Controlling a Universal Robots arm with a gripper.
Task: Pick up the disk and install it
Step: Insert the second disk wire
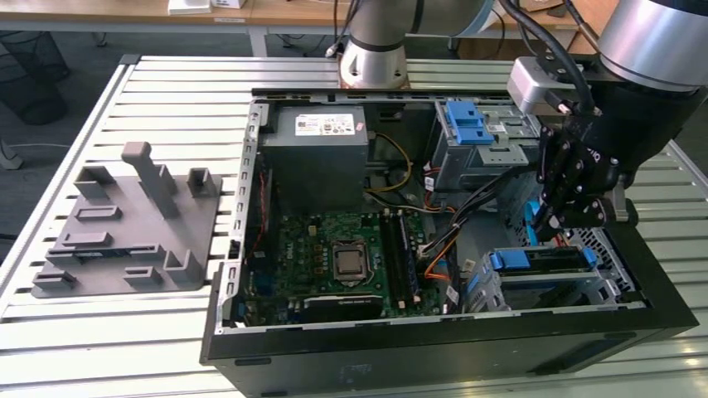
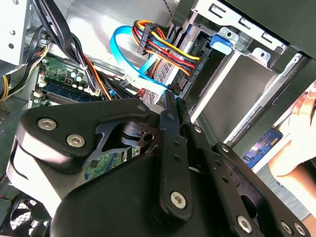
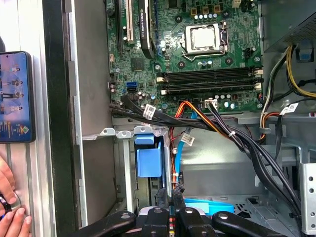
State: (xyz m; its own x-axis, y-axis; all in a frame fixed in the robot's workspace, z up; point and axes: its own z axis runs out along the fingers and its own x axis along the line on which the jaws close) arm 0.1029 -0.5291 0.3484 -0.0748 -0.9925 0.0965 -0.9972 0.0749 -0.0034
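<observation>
The disk lies flat in the drive cage at the open computer case's near corner, on the exterior view's right, its blue rail facing the motherboard. In the first wrist view its blue rail tab shows in the cage slot. My gripper hangs just behind that cage with its fingers pressed together. Both wrist views show the gripper shut. Its tips are beside the black plug of a light blue cable. I cannot tell whether anything is pinched.
A second cage with a blue latch stands behind. Bundled cables cross between motherboard and cages. A grey fixture sits on the slatted table at the exterior view's left. A person's hand and a phone lie beside the case.
</observation>
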